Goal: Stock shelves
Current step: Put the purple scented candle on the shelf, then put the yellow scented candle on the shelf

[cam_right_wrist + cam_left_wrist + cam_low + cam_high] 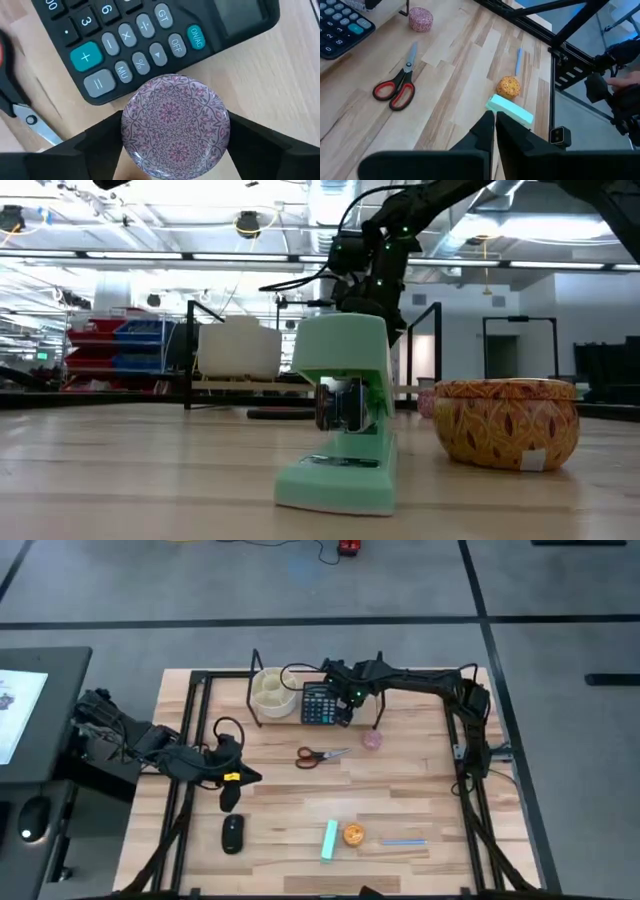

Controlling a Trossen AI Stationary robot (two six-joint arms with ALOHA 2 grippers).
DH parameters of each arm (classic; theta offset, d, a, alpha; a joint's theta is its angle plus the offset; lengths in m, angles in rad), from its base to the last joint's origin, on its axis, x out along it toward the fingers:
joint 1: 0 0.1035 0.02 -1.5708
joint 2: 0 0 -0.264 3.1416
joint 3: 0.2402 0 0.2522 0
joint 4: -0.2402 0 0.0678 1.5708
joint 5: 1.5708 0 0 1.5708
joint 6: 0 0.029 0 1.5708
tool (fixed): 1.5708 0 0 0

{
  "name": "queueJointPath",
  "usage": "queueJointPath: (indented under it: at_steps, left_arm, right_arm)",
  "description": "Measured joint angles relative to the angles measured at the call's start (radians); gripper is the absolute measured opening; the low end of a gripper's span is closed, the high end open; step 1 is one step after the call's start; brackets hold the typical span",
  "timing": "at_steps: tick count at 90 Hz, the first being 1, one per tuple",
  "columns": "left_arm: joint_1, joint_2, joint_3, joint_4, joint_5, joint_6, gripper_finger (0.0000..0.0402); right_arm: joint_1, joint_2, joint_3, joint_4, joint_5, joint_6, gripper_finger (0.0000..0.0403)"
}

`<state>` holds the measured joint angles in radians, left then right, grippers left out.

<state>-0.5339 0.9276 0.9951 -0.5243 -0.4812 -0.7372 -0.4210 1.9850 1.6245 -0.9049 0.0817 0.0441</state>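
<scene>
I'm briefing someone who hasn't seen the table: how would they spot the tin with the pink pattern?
Start at the shelves along the table's far edge, where a black calculator lies. The small round tin sits between the right tool's fingers, next to the calculator. Its lid has a pink-purple floral pattern, unlike the orange tin at the near edge.

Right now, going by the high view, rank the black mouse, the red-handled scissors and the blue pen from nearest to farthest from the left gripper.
Measured from the left gripper:
1. Black mouse, just in front of the gripper, toward the table's near edge.
2. Red-handled scissors, mid-table, off toward the right arm's side.
3. Blue pen, far across on the right, by the near edge.
</scene>
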Motion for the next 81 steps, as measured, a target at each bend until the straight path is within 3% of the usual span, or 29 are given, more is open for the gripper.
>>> queueJointPath:
  at_steps: [18, 41, 59, 81]
  left_arm:
    - [0.000, 0.000, 0.000, 0.000, 0.000, 0.000, 0.0000]
    - [0.000, 0.000, 0.000, 0.000, 0.000, 0.000, 0.0000]
    - [0.000, 0.000, 0.000, 0.001, 0.000, 0.000, 0.0000]
    - [0.000, 0.000, 0.000, -0.001, 0.000, 0.016, 0.0000]
  right_arm:
    - [0.001, -0.004, 0.007, -0.017, 0.019, 0.031, 0.0384]
    - [0.078, -0.011, 0.191, -0.249, 0.019, 0.021, 0.0385]
    - [0.307, -0.048, 0.244, -0.310, -0.060, -0.055, 0.0382]
    - [0.648, -0.058, 0.136, -0.302, -0.124, -0.065, 0.0382]
